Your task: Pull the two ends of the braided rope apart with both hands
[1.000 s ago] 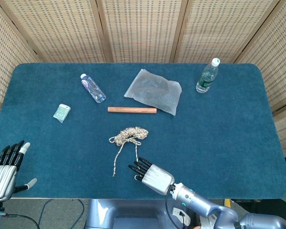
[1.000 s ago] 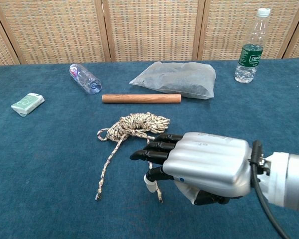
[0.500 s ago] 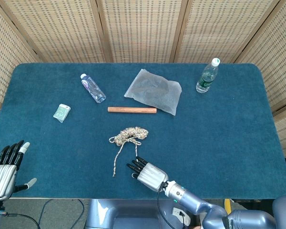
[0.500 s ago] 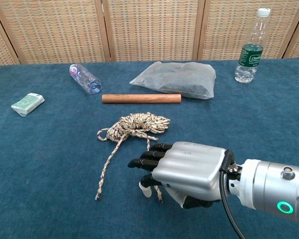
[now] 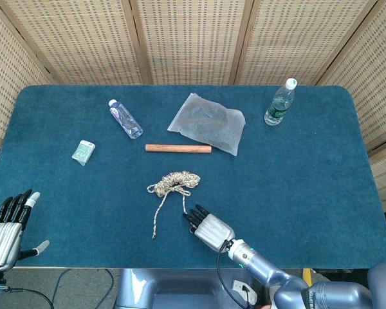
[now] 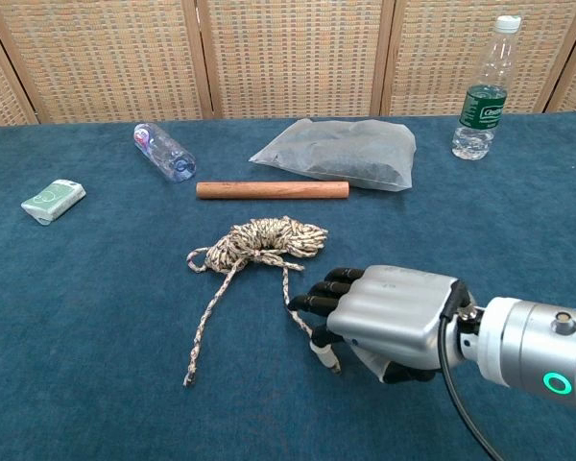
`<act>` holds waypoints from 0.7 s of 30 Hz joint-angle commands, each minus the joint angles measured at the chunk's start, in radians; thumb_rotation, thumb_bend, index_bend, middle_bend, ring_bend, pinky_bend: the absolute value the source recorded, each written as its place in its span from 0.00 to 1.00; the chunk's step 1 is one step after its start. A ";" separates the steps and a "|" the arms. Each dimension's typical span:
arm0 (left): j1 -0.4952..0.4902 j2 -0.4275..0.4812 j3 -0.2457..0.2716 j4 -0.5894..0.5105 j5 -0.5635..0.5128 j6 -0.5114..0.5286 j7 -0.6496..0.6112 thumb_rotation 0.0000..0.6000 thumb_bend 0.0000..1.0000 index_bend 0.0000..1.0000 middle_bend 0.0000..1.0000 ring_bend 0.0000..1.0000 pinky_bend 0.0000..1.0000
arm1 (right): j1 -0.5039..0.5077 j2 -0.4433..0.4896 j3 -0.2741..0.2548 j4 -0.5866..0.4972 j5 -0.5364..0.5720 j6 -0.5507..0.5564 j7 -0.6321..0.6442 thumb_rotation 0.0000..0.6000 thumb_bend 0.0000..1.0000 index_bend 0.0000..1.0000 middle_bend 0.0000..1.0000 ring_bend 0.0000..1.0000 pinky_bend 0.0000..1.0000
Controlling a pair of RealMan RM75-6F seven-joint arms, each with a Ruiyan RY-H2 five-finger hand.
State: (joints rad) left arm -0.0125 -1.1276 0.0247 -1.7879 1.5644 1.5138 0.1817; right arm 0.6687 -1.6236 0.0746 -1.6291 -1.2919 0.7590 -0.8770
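Note:
The braided rope (image 5: pixel 175 181) (image 6: pixel 265 239) lies in a loose coil at mid-table, with two tails trailing toward me. The left tail ends free (image 6: pixel 187 380). The right tail runs down between the fingertips (image 6: pixel 317 301) and thumb of my right hand (image 5: pixel 209 229) (image 6: pixel 392 320), which pinches it near its end, palm down on the cloth. My left hand (image 5: pixel 6 233) hovers off the table's near left corner with its fingers spread and nothing in it; only the head view shows it.
Behind the coil lies a wooden stick (image 5: pixel 178 148) (image 6: pixel 272 189), and beyond it a clear plastic bag (image 5: pixel 207 123). At the back left are a lying bottle (image 5: pixel 125 118) and a small green packet (image 5: pixel 83 152). An upright bottle (image 5: pixel 280 103) stands at the back right.
My right hand has slid right and slightly back along the near edge, and the rope's right tail end has shifted right with it. The left hand has not moved.

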 commanded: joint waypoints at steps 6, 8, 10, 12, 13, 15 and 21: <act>0.000 -0.002 0.002 0.000 0.002 0.000 0.005 1.00 0.01 0.00 0.00 0.00 0.00 | 0.019 0.016 0.012 0.011 0.142 0.101 -0.119 1.00 1.00 0.38 0.00 0.00 0.00; 0.001 -0.003 0.003 0.000 0.002 0.001 0.006 1.00 0.01 0.00 0.00 0.00 0.00 | 0.023 0.011 0.015 0.019 0.167 0.120 -0.132 1.00 1.00 0.38 0.00 0.00 0.00; 0.001 -0.003 0.002 0.000 0.001 0.001 0.007 1.00 0.01 0.00 0.00 0.00 0.00 | 0.026 0.006 0.020 0.025 0.185 0.139 -0.138 1.00 1.00 0.38 0.00 0.00 0.00; 0.001 -0.003 0.002 0.000 0.000 0.001 0.008 1.00 0.01 0.00 0.00 0.00 0.00 | 0.027 -0.002 0.031 0.031 0.201 0.165 -0.135 1.00 1.00 0.38 0.00 0.00 0.00; 0.001 -0.003 0.002 0.000 -0.001 0.001 0.007 1.00 0.01 0.00 0.00 0.00 0.00 | 0.026 -0.005 0.037 0.028 0.206 0.179 -0.126 1.00 1.00 0.38 0.00 0.00 0.00; 0.001 -0.002 0.001 0.000 -0.001 0.001 0.004 1.00 0.01 0.00 0.00 0.00 0.00 | 0.023 -0.006 0.046 0.016 0.210 0.197 -0.098 1.00 0.97 0.38 0.00 0.00 0.00; 0.001 0.001 0.001 0.001 -0.002 0.002 -0.001 1.00 0.01 0.00 0.00 0.00 0.00 | 0.006 -0.016 0.072 -0.017 0.203 0.249 0.009 1.00 0.37 0.38 0.00 0.00 0.00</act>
State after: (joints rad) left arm -0.0115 -1.1270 0.0259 -1.7868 1.5628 1.5160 0.1806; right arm 0.6826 -1.6334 0.1347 -1.6331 -1.0867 0.9877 -0.8998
